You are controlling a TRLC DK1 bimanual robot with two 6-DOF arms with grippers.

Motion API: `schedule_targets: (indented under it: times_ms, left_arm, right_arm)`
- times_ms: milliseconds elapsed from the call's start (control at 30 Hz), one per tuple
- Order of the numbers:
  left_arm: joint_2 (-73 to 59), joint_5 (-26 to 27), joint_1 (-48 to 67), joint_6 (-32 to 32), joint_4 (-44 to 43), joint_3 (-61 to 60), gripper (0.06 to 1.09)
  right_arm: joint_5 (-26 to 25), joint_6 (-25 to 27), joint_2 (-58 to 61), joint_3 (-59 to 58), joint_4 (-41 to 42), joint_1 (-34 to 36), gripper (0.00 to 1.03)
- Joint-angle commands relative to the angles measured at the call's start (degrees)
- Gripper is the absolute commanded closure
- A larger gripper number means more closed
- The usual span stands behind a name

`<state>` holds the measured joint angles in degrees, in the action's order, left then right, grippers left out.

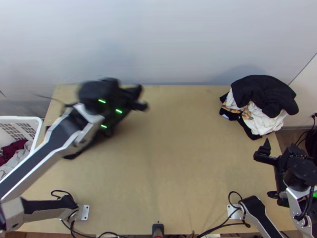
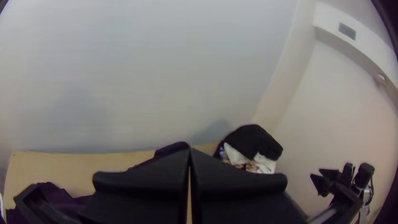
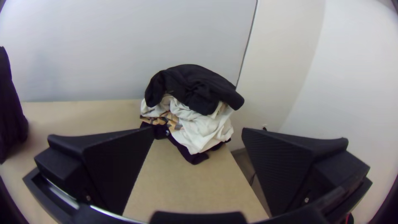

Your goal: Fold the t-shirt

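Left claw [image 1: 136, 89], top view: is above the far left part of the counter [image 1: 170, 158], blurred, with finger state hard to tell from here.
T-shirt [image 1: 88, 147], top view: is dark, hangs partly under the left arm, at the far left of the counter.
Right claw [image 1: 279, 148], top view: stands by the right edge of the counter, nearer than the pile of clothes [image 1: 263, 95].
Basket [image 1: 39, 129], top view: is white, holds maroon and grey garments [image 1: 14, 152], beside the left edge of the counter.
Left claw [image 2: 190, 150], left wrist view: has fingers together, clamped on the t-shirt.
T-shirt, left wrist view: looks dark purple, bunched, shows behind the fingers and at one side of them.
Right claw [image 3: 198, 130], right wrist view: has fingers wide apart, with the pile beyond them.
T-shirt, right wrist view: hangs down in loose folds.
Pile, right wrist view: has black cloth on top, white and patterned ones below.
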<state>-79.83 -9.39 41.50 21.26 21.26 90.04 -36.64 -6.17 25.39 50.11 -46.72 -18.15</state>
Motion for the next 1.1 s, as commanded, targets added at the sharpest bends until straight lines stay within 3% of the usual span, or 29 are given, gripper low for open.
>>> schedule_targets:
  times_ms: [0, 300, 600, 633, 667, 733, 767, 833, 1067]
  left_arm:
    - [-8.94, -2.57, 14.32, -5.96, -1.39, 5.94, 1.05]
    - [-22.65, -2.21, 26.09, -5.26, -1.04, 19.12, 1.05]
    - [-28.19, -1.25, 35.32, -0.87, 0.80, 20.70, 1.05]
    - [-28.19, -1.25, 35.67, -0.34, 0.89, 20.79, 0.99]
    - [-28.19, -1.34, 35.94, 0.19, 1.86, 21.41, 0.83]
    - [-28.36, -1.34, 35.85, 1.68, 6.17, 24.48, 0.40]
    - [-28.62, -1.42, 35.41, 2.74, 10.21, 26.94, 0.27]
    - [-28.89, -1.42, 33.56, 4.58, 19.00, 31.60, 0.12]
    - [-21.68, -2.21, 22.40, 4.50, 36.75, 28.17, 0.10]
  right_arm:
    - [-0.01, -0.07, -0.34, 0.25, -0.65, 1.54, 0.05]
    - [-0.10, 0.11, -0.34, 1.66, -1.09, 4.18, 0.05]
    - [-0.01, 0.11, -1.66, 1.48, -1.62, 7.17, 0.05]
    - [-0.01, 0.11, -1.92, 1.22, -1.62, 7.17, 0.05]
    - [-0.01, 0.11, -2.10, 1.05, -1.62, 7.17, 0.05]
    - [-0.01, 0.11, -2.27, 0.69, -1.62, 7.17, 0.05]
    - [-0.01, 0.11, -2.27, 0.43, -1.62, 7.17, 0.05]
    - [0.08, -0.07, -2.27, -0.10, -1.62, 6.90, 0.05]
    - [1.40, -2.44, -0.07, -2.47, 0.31, 2.51, 0.04]
